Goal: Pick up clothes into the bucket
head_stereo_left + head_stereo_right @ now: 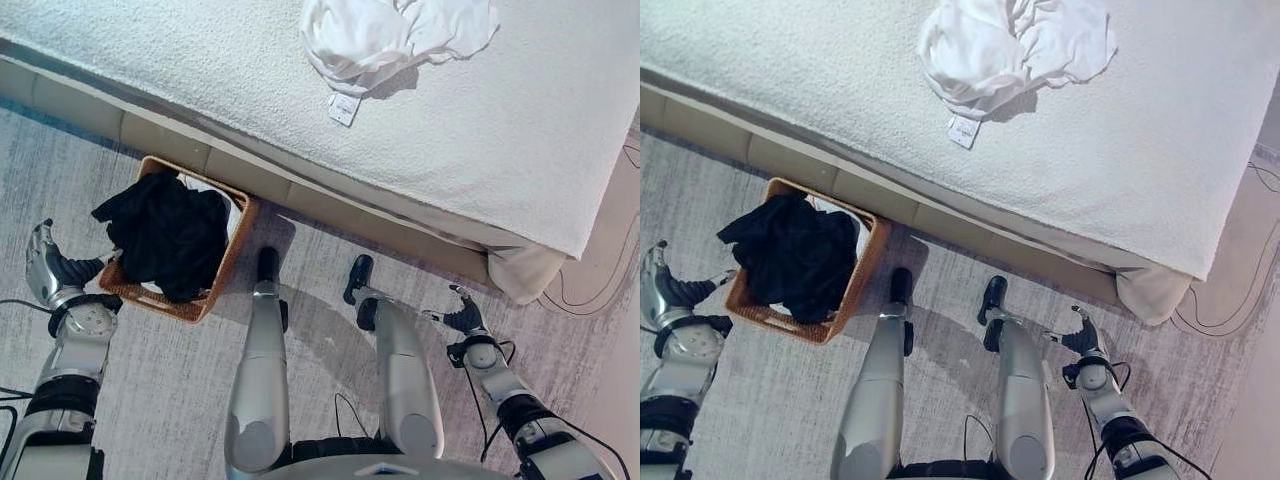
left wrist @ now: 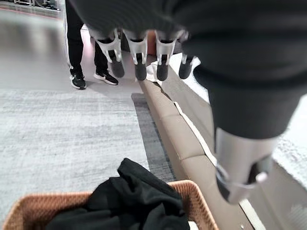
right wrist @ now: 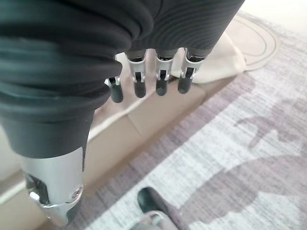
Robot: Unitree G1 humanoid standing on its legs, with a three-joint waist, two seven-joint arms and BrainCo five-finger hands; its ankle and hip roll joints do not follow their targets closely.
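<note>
A crumpled white garment (image 1: pixel 395 38) with a small tag lies on the white bed (image 1: pixel 480 140), near its far side. On the floor by the bed's edge stands a woven brown basket (image 1: pixel 228 262) with black clothes (image 1: pixel 165 232) piled in it and a bit of white cloth beneath. My left hand (image 1: pixel 45 262) hangs just left of the basket, fingers (image 2: pixel 139 57) straight, holding nothing. Low at the right, over the rug and apart from any clothes, my right hand (image 1: pixel 462 310) is open too, its fingers (image 3: pixel 160 76) relaxed.
The bed's beige base (image 1: pixel 330 205) runs diagonally across the floor. A grey rug (image 1: pixel 160 380) covers the floor around the basket. A white corner of bedding (image 1: pixel 520 270) hangs down at the bed's right end. A person's legs and black shoes (image 2: pixel 79 81) stand beyond the basket.
</note>
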